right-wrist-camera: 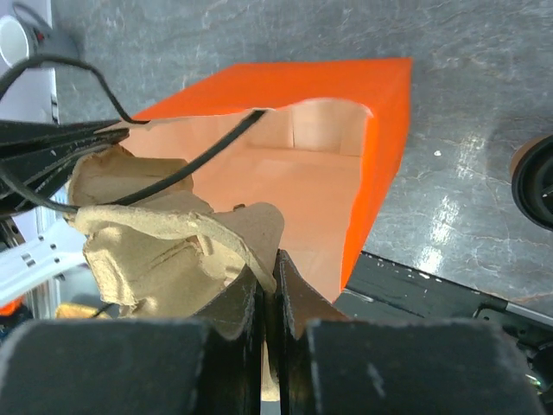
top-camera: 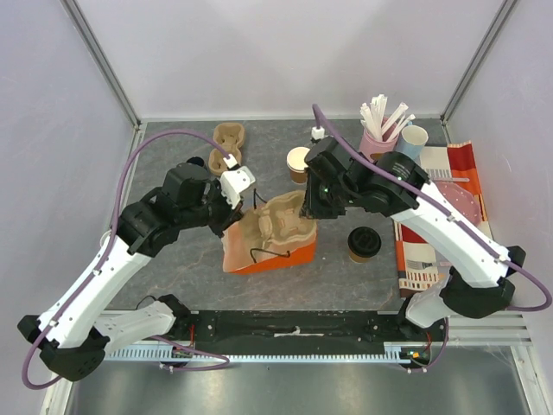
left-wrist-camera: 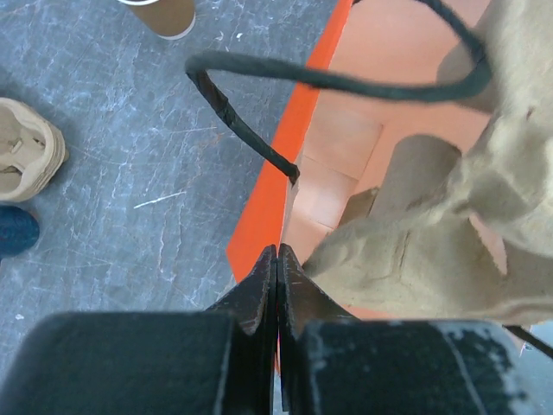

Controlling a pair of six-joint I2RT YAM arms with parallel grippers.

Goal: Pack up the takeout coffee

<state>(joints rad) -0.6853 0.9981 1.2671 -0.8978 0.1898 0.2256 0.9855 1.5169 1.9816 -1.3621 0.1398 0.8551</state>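
Note:
An orange paper bag point(top-camera: 275, 258) stands open in the middle of the table. A pulp cup carrier point(top-camera: 281, 220) sits partly inside its mouth. My left gripper point(top-camera: 236, 216) is shut on the bag's rim point(left-wrist-camera: 276, 259) beside the carrier point(left-wrist-camera: 432, 251). My right gripper point(top-camera: 309, 210) is shut on the carrier's edge point(right-wrist-camera: 272, 264), with the carrier point(right-wrist-camera: 164, 251) hanging over the bag's opening point(right-wrist-camera: 380, 130). One kraft cup with a black lid point(top-camera: 364, 243) stands right of the bag and shows in the right wrist view point(right-wrist-camera: 536, 177). Another kraft cup point(top-camera: 298, 162), without a lid, stands behind the bag.
A spare pulp carrier point(top-camera: 229, 143) lies at the back left, with a dark blue mug point(left-wrist-camera: 13, 232) near it. A pink cup of white sticks point(top-camera: 378, 130) and a light blue cup point(top-camera: 413, 138) stand at the back right. A striped placemat with a pink plate and cutlery lies at the right.

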